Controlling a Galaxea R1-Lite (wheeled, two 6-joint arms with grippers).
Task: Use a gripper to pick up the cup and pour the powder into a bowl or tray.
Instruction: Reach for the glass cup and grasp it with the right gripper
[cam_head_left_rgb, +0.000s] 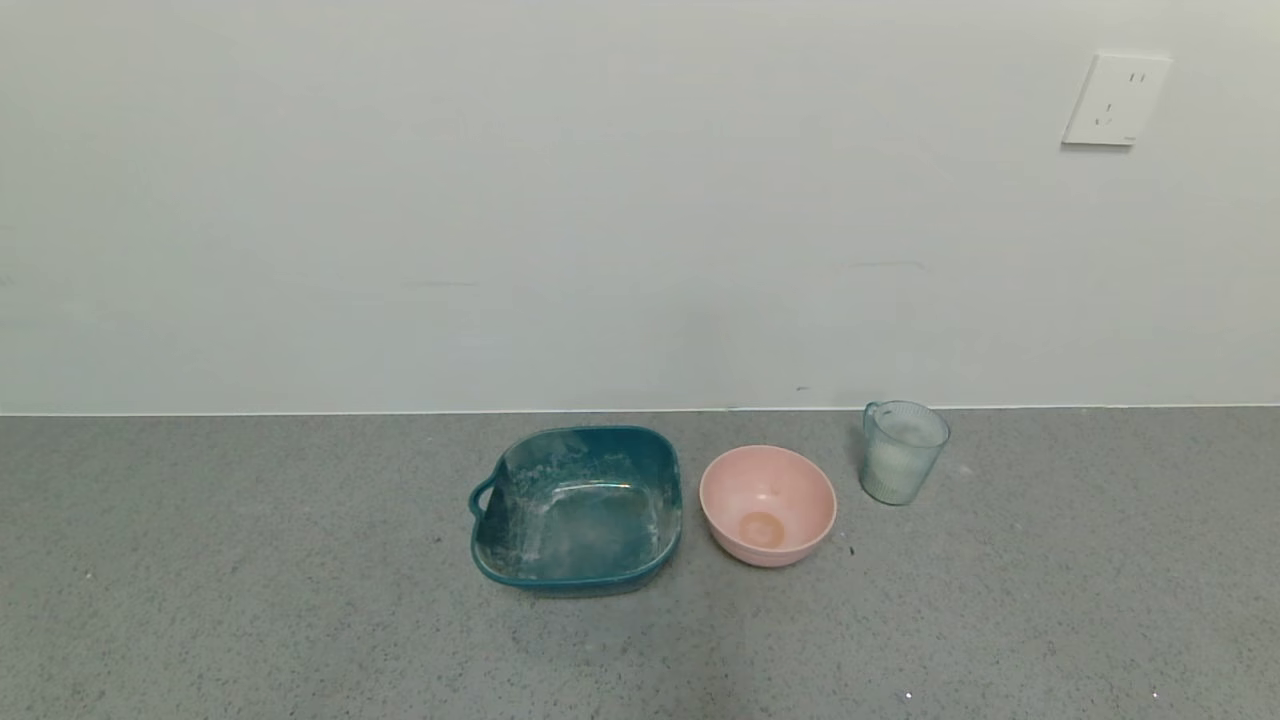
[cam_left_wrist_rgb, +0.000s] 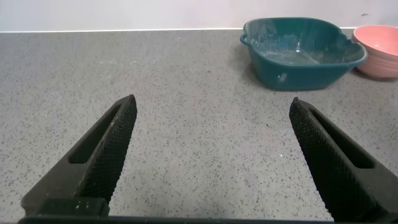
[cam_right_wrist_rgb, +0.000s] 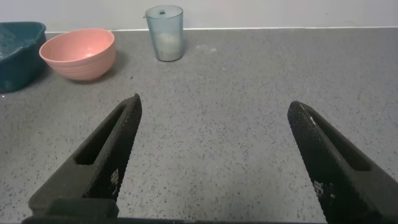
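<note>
The pale blue-green ribbed cup (cam_head_left_rgb: 904, 452) stands upright near the wall at the right, with pale powder (cam_head_left_rgb: 893, 462) inside; it also shows in the right wrist view (cam_right_wrist_rgb: 165, 32). The dark teal tray (cam_head_left_rgb: 578, 505) with white smears sits at the centre and shows in the left wrist view (cam_left_wrist_rgb: 301, 51). Neither arm shows in the head view. My left gripper (cam_left_wrist_rgb: 212, 102) is open and empty over bare counter, well short of the tray. My right gripper (cam_right_wrist_rgb: 213, 102) is open and empty over bare counter, well short of the cup.
A round pink bowl (cam_head_left_rgb: 767, 505) with a tan spot sits between tray and cup, and shows in the right wrist view (cam_right_wrist_rgb: 78, 53). The grey speckled counter (cam_head_left_rgb: 250, 600) ends at a pale wall with a socket (cam_head_left_rgb: 1115, 100).
</note>
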